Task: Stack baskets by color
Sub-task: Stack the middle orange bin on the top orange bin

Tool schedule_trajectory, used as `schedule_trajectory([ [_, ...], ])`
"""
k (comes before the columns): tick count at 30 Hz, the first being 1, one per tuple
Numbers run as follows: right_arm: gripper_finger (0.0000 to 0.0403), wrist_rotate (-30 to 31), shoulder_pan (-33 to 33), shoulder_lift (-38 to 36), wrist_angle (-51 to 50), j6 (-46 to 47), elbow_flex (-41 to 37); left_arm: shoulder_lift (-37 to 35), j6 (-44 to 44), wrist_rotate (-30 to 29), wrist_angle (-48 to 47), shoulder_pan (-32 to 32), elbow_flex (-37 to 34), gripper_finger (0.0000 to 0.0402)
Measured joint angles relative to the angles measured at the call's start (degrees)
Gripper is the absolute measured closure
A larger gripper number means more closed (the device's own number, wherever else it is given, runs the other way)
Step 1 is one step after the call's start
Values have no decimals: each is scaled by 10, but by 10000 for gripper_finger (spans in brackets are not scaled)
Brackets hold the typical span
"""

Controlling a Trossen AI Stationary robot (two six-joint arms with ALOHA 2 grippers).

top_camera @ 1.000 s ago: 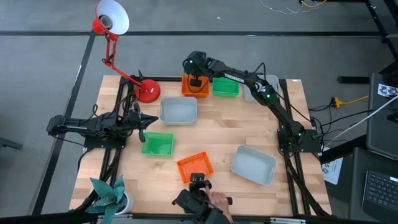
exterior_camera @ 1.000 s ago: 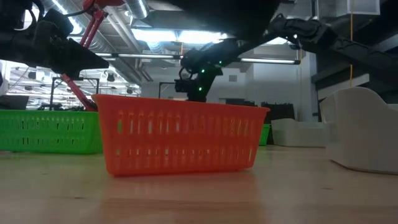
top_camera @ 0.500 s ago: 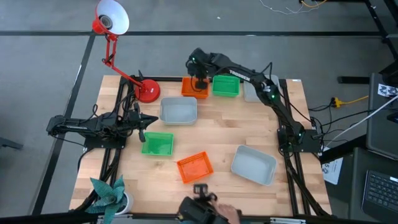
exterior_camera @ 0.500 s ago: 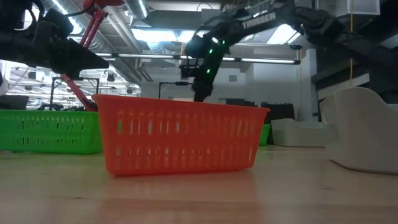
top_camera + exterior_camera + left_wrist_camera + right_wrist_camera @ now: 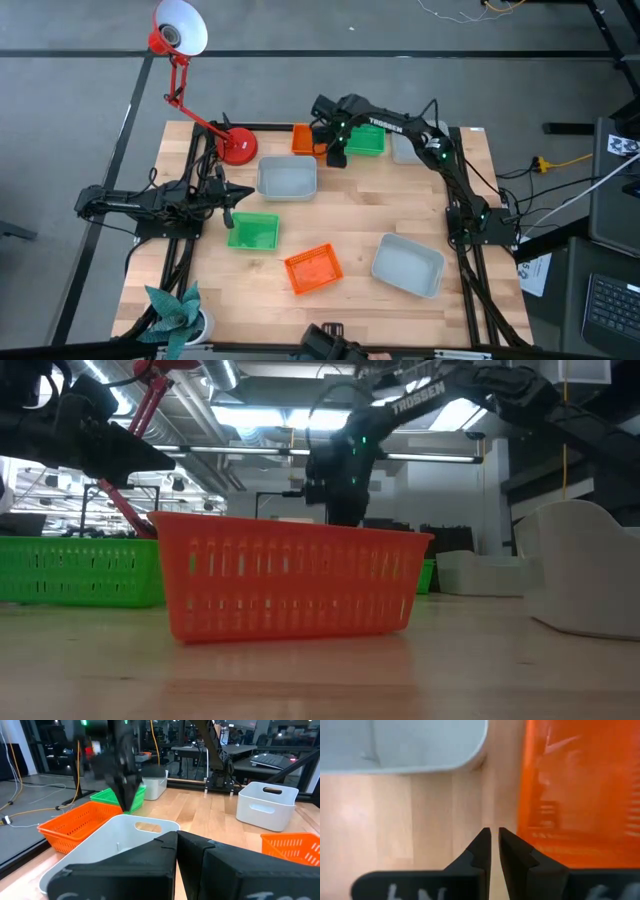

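Note:
At the table's far edge an orange basket [image 5: 302,138] and a green basket [image 5: 365,140] stand side by side on their bottoms. My right gripper [image 5: 336,150] points down over the gap between them, shut, with nothing between its fingers [image 5: 494,845]. In the right wrist view the orange basket's rim [image 5: 530,780] lies just beside the fingertips, above bare wood. My left gripper [image 5: 228,196] waits level at the table's left, shut [image 5: 176,842]. In the low view the near orange basket [image 5: 290,575] hides the right gripper's tips.
A grey basket [image 5: 288,178] stands just in front of the far orange one, and another grey one [image 5: 405,148] stands right of the green. Nearer lie a green basket [image 5: 252,231], an orange basket [image 5: 313,268] and a grey basket [image 5: 408,265]. The red lamp's base [image 5: 238,146] sits far left.
My right gripper has swung from over the far orange basket nearer, toward the table's middle, and slightly right, tipping from a shallow slant to pointing steeply down. Its fingers have kept the same narrow gap. The baskets have stayed in place.

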Motion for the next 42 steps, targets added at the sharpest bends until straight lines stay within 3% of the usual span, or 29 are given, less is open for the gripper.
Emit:
schedule_trajectory([
  [6, 367, 33, 10, 1, 109, -1, -73, 0, 0, 0, 0, 0, 0, 401],
  [13, 367, 52, 13, 1, 184, 29, -81, 0, 0, 0, 0, 0, 0, 401],
  [17, 367, 51, 13, 1, 198, 51, -78, 0, 0, 1, 0, 0, 0, 401],
  [22, 367, 5, 19, 1, 222, 50, -78, 0, 0, 1, 0, 0, 0, 401],
  [32, 367, 61, 22, 0, 286, 64, -77, 0, 1, 1, 0, 0, 0, 401],
  [42, 367, 45, 22, 0, 299, 64, -77, 0, 1, 1, 0, 0, 0, 401],
])
